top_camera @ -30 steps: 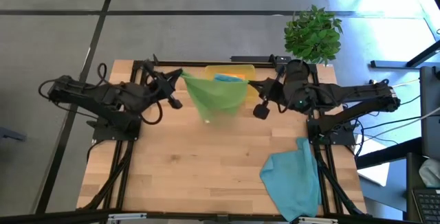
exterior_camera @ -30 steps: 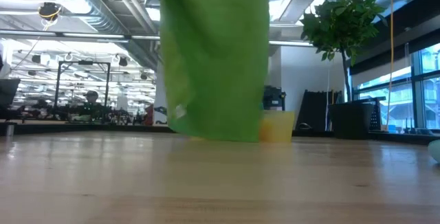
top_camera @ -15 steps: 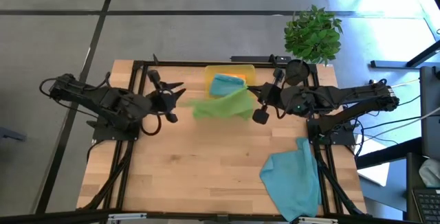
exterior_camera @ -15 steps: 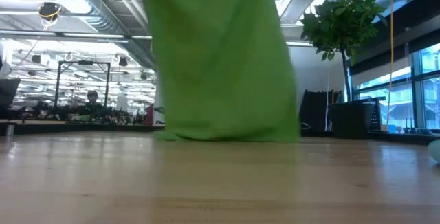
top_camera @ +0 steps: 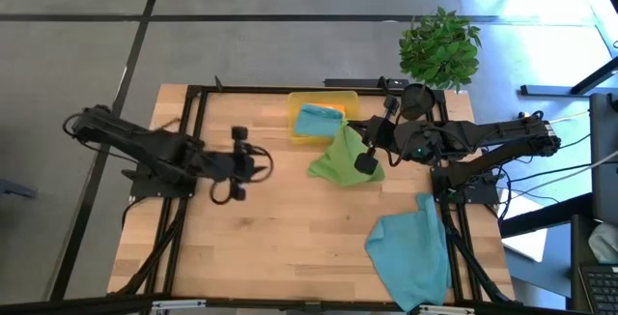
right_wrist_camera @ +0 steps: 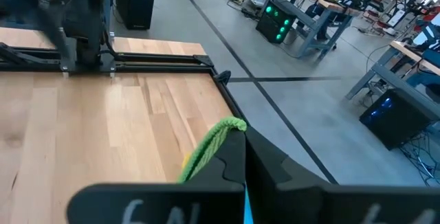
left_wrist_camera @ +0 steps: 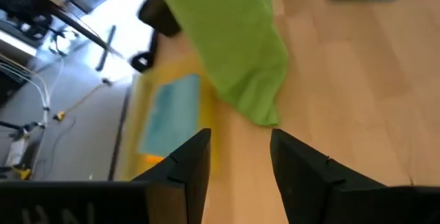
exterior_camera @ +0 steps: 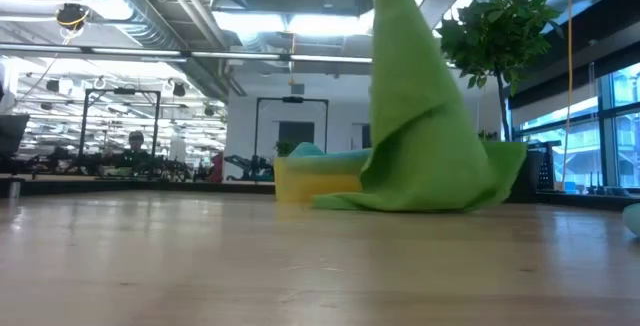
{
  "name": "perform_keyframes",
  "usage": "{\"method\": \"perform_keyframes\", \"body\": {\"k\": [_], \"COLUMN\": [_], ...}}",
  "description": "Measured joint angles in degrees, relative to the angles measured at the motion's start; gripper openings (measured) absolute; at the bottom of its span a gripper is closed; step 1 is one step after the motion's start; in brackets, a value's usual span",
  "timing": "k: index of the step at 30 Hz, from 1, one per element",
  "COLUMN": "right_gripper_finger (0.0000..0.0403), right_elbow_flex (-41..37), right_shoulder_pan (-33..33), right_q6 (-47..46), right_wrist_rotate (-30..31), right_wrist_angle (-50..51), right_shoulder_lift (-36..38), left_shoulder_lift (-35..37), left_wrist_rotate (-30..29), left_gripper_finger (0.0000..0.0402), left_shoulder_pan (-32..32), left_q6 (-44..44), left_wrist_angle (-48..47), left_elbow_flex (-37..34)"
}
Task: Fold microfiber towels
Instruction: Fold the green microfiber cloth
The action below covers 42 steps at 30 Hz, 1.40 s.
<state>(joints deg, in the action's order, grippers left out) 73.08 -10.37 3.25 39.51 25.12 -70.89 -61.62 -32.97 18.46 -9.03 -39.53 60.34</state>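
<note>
The green microfiber towel (top_camera: 343,162) hangs as a cone from my right gripper (top_camera: 361,147), which is shut on its top. Its lower part (exterior_camera: 420,191) rests heaped on the table just in front of the yellow tray (top_camera: 297,102). A teal towel (top_camera: 317,122) lies in that tray. A second teal towel (top_camera: 410,247) lies at the near right, partly over the table's edge. My left gripper (top_camera: 257,165) stands open left of the green towel, with nothing between its fingers (left_wrist_camera: 196,157). My right gripper pinches a bunched bit of the green towel's edge (right_wrist_camera: 214,138) between its two shut fingers. It comes from the table's right, slanting a little down. The towel hangs slack below the fingers, with its lower end on the table.
A potted plant (top_camera: 439,49) stands beyond the far right corner. The black frame rails (top_camera: 193,98) run along the table's far and side edges. Bare wood (top_camera: 290,238) spreads over the near middle and left of the table.
My left gripper has opened and let go of the green towel, then sunk and gone toward the near edge. The towel had been held spread between both grippers. Its left side has fallen, and it now hangs from my right gripper alone, with its bottom heaped on the table.
</note>
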Motion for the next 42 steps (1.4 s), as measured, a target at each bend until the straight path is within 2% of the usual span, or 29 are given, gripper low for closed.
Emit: {"method": "perform_keyframes", "body": {"k": [3, 9, 14, 17, 22, 28, 35, 42], "right_gripper_finger": [0.0000, 0.0000, 0.0000, 0.0000, 0.0000, 0.0000, 0.0000, 0.0000], "right_elbow_flex": [0.00, 0.00, 0.00, 0.00, 0.00, 0.00, 0.00, 0.00], "right_shoulder_pan": [0.02, 0.02, 0.02, 0.02, 0.02, 0.02, 0.01, 0.02], "right_q6": [-0.11, -0.16, -0.17, -0.20, -0.20, -0.20, -0.57, -0.72], "right_wrist_rotate": [0.00, -0.02, -0.04, -0.04, -0.07, -0.07, -0.07, -0.07], "right_wrist_angle": [-0.02, -0.02, 0.00, 0.00, 0.00, 0.02, 0.02, 0.35], "right_shoulder_lift": [0.00, 0.00, 0.00, 0.00, 0.00, 0.00, 0.00, 0.00], "left_shoulder_lift": [-2.62, -11.29, -22.39, -29.45, -40.96, -50.61, -57.09, -58.99], "left_wrist_rotate": [0.13, 0.15, -2.07, -2.23, -3.11, -16.36, -23.79, -29.41], "left_gripper_finger": [0.0141, 0.0141, 0.0141, 0.0141, 0.0141, 0.0141, 0.0141, 0.0141], "left_shoulder_pan": [0.00, 0.00, -0.84, -1.69, -2.78, -2.75, -2.60, -3.01], "left_q6": [-0.16, -8.44, -13.83, -14.15, -20.14, -27.75, -34.13, -37.81], "left_wrist_angle": [8.04, 39.10, 67.19, 76.37, 79.69, 79.94, 79.99, 79.97], "left_elbow_flex": [-5.74, -16.90, -20.10, -19.91, -16.06, -9.05, -1.17, 1.61]}}
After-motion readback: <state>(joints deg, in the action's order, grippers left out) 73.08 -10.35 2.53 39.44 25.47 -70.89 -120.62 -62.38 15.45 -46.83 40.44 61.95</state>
